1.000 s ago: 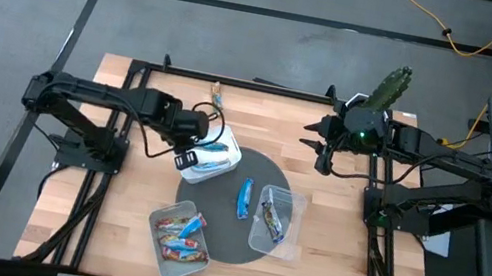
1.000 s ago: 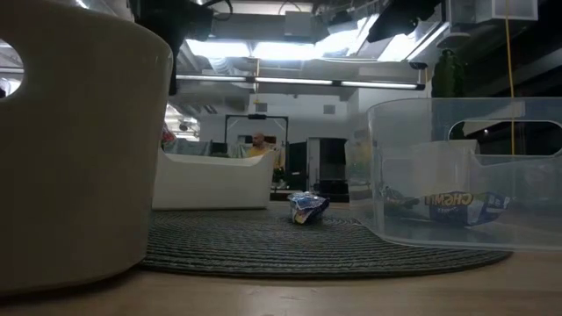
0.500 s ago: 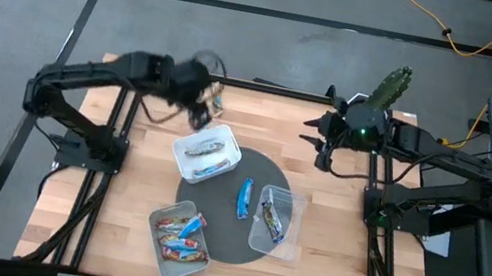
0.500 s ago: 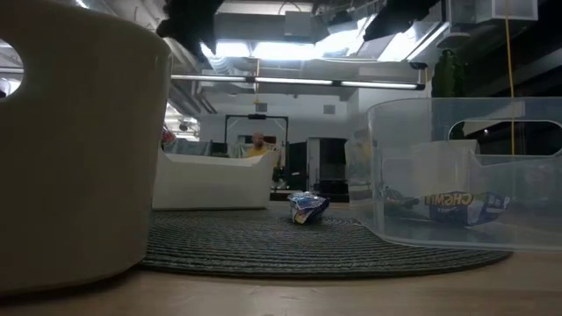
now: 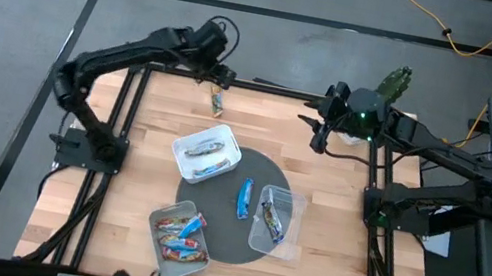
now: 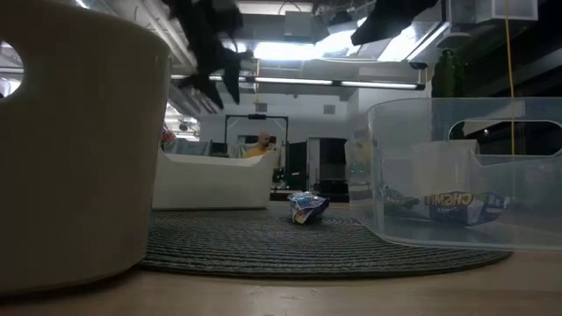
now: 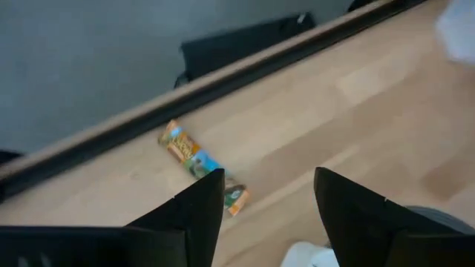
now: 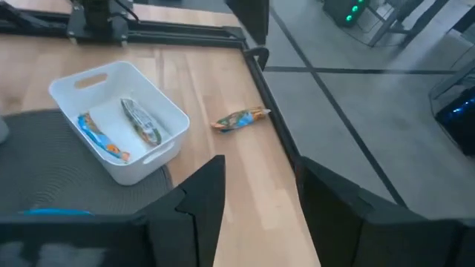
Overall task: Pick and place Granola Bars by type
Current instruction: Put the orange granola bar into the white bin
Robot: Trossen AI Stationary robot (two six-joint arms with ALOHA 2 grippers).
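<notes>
most bars are already sorted into tubs; one blue bar (image 5: pixel 244 198) and one orange bar (image 5: pixel 217 102) remain loose. left end effector (image 7: pixel 267 196) and right end effector (image 8: pixel 256 185) are both released and empty.

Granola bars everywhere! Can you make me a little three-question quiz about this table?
1. True or false: the lone orange-brown wrapped bar by the table's far edge lies inside a tub.
2. Which gripper hovers nearest that bar? A) left gripper B) right gripper
3. Fill in: the loose shiny blue wrapped bar lies on the round grey ____, between the white rectangular tub and the clear rectangular tub.

Key: 1 false; 2 A; 3 mat.
</notes>
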